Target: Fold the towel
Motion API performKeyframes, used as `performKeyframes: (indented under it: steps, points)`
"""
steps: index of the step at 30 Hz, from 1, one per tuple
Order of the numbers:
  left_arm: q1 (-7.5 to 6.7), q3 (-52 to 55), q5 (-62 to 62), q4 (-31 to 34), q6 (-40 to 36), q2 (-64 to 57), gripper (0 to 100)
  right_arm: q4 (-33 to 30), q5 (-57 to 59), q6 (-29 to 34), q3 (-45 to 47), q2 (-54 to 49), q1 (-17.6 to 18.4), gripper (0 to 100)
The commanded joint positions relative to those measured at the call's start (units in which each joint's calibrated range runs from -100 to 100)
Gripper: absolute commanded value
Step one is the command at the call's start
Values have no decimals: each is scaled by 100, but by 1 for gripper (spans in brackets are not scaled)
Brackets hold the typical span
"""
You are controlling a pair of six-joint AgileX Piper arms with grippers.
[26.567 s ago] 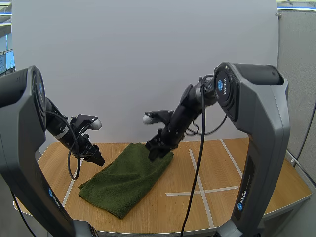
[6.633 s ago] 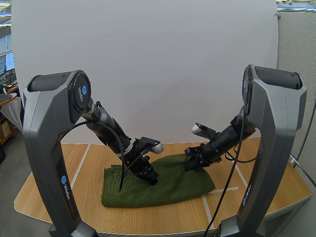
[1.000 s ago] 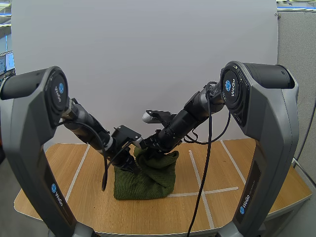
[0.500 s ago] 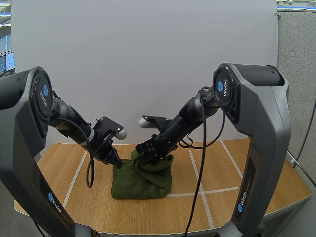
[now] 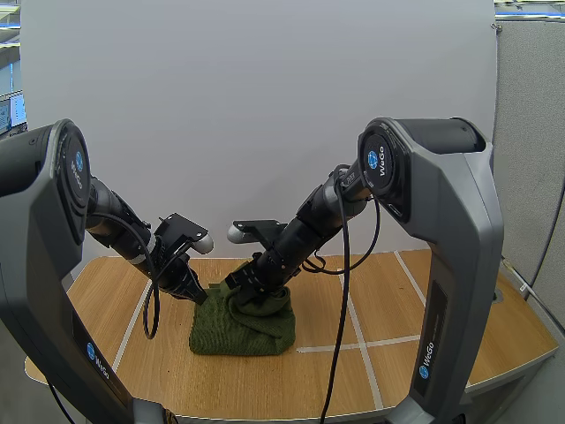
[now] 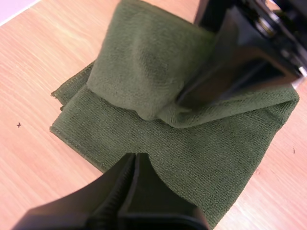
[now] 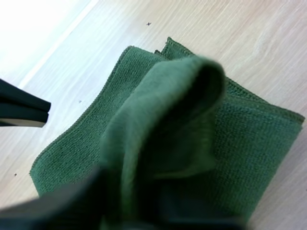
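Note:
The dark green towel (image 5: pixel 240 329) lies folded into a small square on the wooden table (image 5: pixel 424 291), left of centre. My right gripper (image 5: pixel 251 284) is low over the towel's top, shut on a raised fold of it that bulges above the flat layers. In the right wrist view that fold of the towel (image 7: pixel 168 110) drapes over my right gripper (image 7: pixel 134 201). My left gripper (image 5: pixel 199 296) is shut on nothing, its tip at the towel's left edge. In the left wrist view my left gripper (image 6: pixel 136 165) hovers over the towel (image 6: pixel 206 153), with the right gripper (image 6: pixel 244 67) beyond on the fold.
White tape lines (image 5: pixel 357 331) cross the table to the right of the towel. Bare wood lies in front of the towel and to the right. The left gripper's tip (image 7: pixel 26 112) shows beside the towel's far edge in the right wrist view.
My right gripper carried the fold leftward and lower over the towel. My left gripper pulled off the towel to its left edge, and is now shut. The towel shifted slightly left.

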Motion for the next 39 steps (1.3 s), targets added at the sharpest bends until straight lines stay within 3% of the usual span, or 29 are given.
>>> performKeyframes:
  steps: [1,14,15,17,19,23,25,28,31,32,39]
  points:
    - [7,17,139,18,-17,-52,0,82,83,36,-137,-138,9,100]
    - [7,17,65,31,-17,-52,0,-173,967,284,-402,-1310,-7,100]
    - [7,17,65,48,-17,-52,0,-180,1091,296,-402,-1341,-7,97]
    - [41,17,88,69,-17,-52,0,-238,1179,296,-402,-1407,-7,79]
    - [106,17,151,69,-17,-57,0,-284,1179,296,-402,-1497,-22,67]
    - [391,17,169,69,58,-67,0,-448,815,296,-402,-1748,-175,65]
    - [536,17,277,69,122,-67,0,-912,580,387,-402,-1838,-280,61]
    - [684,17,495,69,170,-67,0,-1682,432,522,-389,-1803,-504,38]
    - [714,17,596,16,221,-67,0,-1797,96,522,-241,-1678,-734,4]
    - [714,17,596,-14,221,-67,0,-1797,-61,522,-210,-1627,-790,0]
    - [714,17,596,-153,221,-53,0,-1823,-728,522,-70,-879,-852,0]
